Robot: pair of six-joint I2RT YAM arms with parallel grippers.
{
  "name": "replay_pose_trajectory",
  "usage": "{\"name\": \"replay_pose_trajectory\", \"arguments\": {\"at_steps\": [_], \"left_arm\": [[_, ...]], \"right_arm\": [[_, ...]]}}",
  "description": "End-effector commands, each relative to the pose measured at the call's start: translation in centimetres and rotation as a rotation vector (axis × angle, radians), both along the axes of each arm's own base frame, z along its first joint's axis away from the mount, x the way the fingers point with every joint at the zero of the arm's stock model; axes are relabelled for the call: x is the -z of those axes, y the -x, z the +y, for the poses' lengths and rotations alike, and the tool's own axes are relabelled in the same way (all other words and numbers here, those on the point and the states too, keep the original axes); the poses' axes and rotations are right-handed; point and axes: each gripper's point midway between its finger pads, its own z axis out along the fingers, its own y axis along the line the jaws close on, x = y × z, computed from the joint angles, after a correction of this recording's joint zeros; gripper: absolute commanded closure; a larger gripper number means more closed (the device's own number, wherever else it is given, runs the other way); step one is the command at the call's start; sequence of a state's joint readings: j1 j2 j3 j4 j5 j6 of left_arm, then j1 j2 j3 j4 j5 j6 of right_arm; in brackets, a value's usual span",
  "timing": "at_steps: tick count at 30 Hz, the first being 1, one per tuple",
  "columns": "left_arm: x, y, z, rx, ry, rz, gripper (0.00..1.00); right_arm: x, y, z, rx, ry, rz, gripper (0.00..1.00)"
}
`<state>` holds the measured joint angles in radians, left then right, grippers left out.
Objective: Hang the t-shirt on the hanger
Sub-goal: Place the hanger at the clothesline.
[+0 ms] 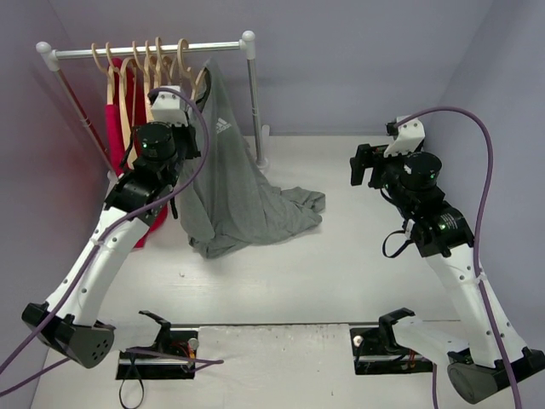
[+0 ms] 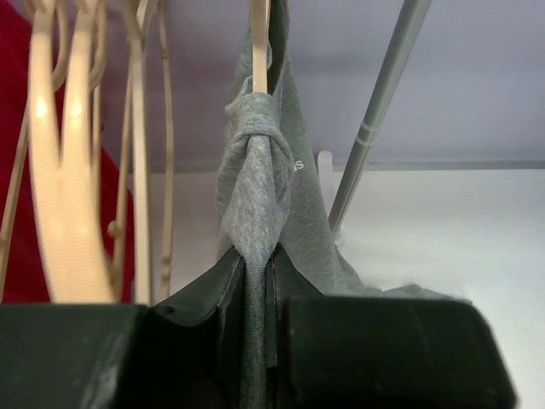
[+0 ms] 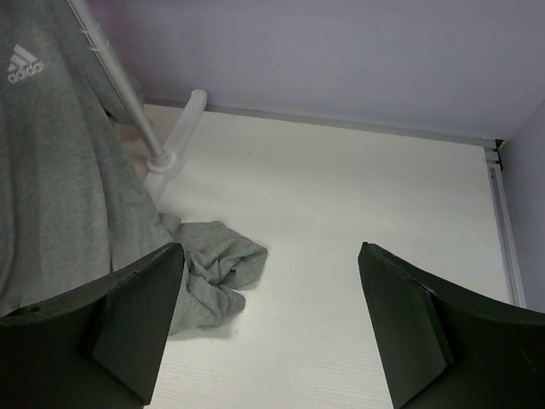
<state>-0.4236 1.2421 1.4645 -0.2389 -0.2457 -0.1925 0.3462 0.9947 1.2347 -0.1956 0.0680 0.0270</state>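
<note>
The grey t-shirt [image 1: 238,196] hangs from the rack end and trails down in a heap on the table. Its top is bunched around the arm of the hanger [image 2: 260,43], the rightmost one on the rail [image 1: 189,68]. My left gripper [image 2: 255,273] is shut on a twisted fold of the t-shirt [image 2: 255,196] just below that hanger. In the top view the left gripper [image 1: 192,128] sits against the shirt's upper left edge. My right gripper [image 1: 362,166] stands open over the table, right of the shirt, with nothing between its fingers [image 3: 145,315]. The t-shirt [image 3: 60,170] fills the left of the right wrist view.
A clothes rack [image 1: 145,51] stands at the back left, its right post [image 1: 254,102] and foot just behind the shirt. Several more wooden hangers [image 1: 128,68] and a bright red garment [image 1: 115,119] hang on it. Walls close in on three sides.
</note>
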Motion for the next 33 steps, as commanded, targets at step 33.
{"name": "replay_pose_trajectory", "arguments": {"at_steps": [33], "left_arm": [[-1.7, -8.0, -2.2, 0.026, 0.054, -0.098, 1.00]], "right_arm": [[0.0, 0.9, 0.3, -0.036, -0.052, -0.059, 0.19]]}}
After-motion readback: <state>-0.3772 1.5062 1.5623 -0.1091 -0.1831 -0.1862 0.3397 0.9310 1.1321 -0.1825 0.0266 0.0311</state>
